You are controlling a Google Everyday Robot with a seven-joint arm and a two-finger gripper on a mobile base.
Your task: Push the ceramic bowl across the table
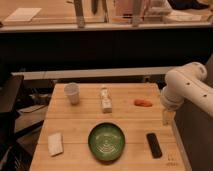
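The green ceramic bowl point(106, 141) sits upright on the light wooden table point(80, 122), near its front edge and about the middle. It is glossy, with pale rings inside. My white arm point(187, 87) reaches in from the right. The gripper point(167, 117) hangs at the table's right edge, to the right of the bowl and farther back, well apart from it and touching nothing that I can see.
A white cup point(72, 93) stands at the back left. A small pale bottle point(105, 100) lies behind the bowl. An orange item point(143, 103) lies at the back right. A black flat device point(154, 145) lies right of the bowl, a white cloth point(55, 143) left of it.
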